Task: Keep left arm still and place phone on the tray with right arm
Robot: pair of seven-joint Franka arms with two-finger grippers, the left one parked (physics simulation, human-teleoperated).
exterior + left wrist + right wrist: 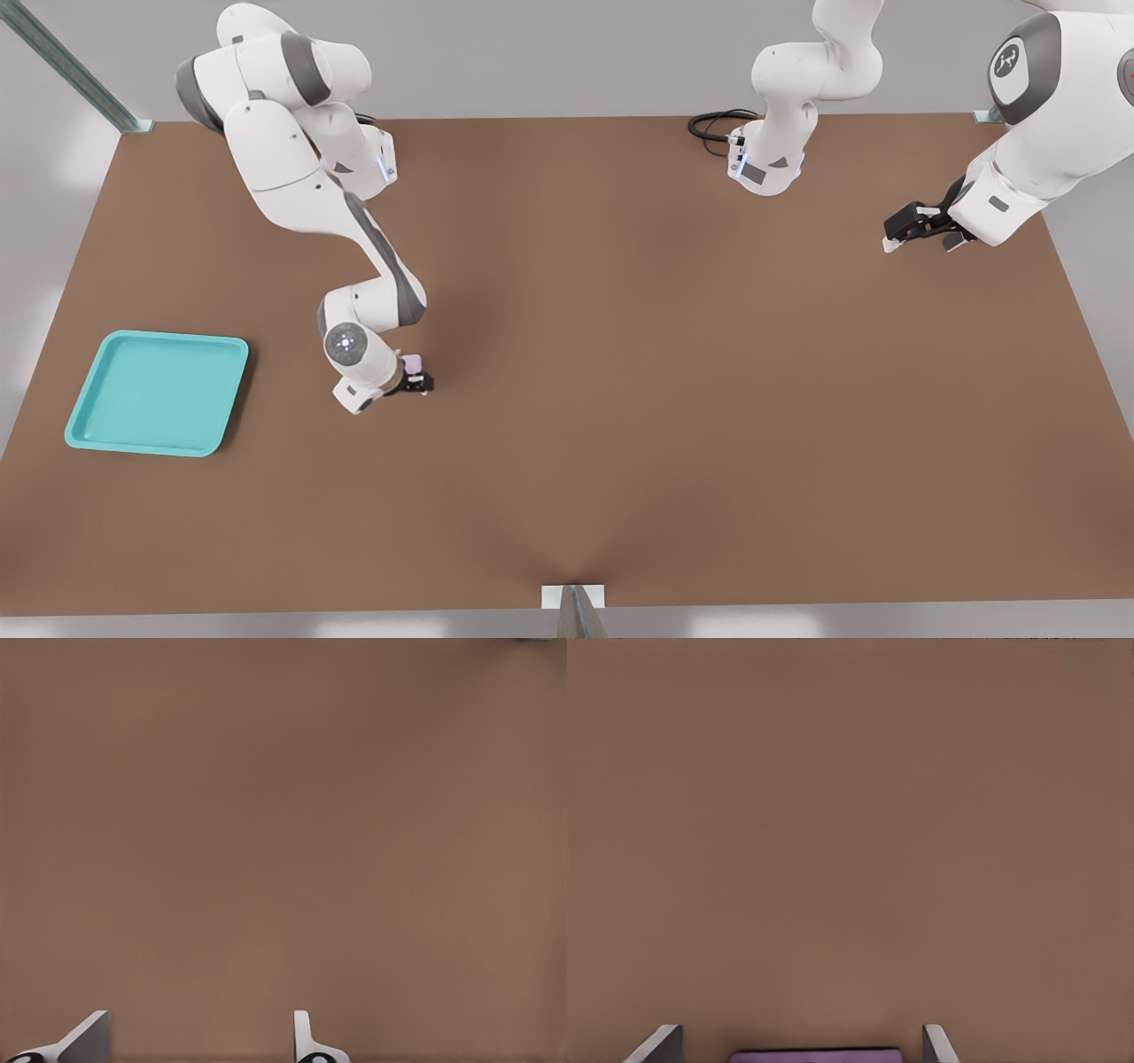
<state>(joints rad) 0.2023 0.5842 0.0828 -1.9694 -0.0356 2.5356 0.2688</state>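
the right arm [310, 195] reaches down over the brown table [664, 372], its gripper [418, 383] low near the middle, fingers open around the pale pink phone [412, 362]; the turquoise tray [158, 392] lies well apart on the front view's left

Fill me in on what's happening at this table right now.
The right arm is working on a brown table. Its gripper is low over the middle of the table, with the small pink phone between its fingers; the right wrist view also shows the phone's edge between the fingers. The fingers are not clamped on it. The turquoise tray lies empty toward the front view's left, apart from the gripper, so the phone is not yet on it.
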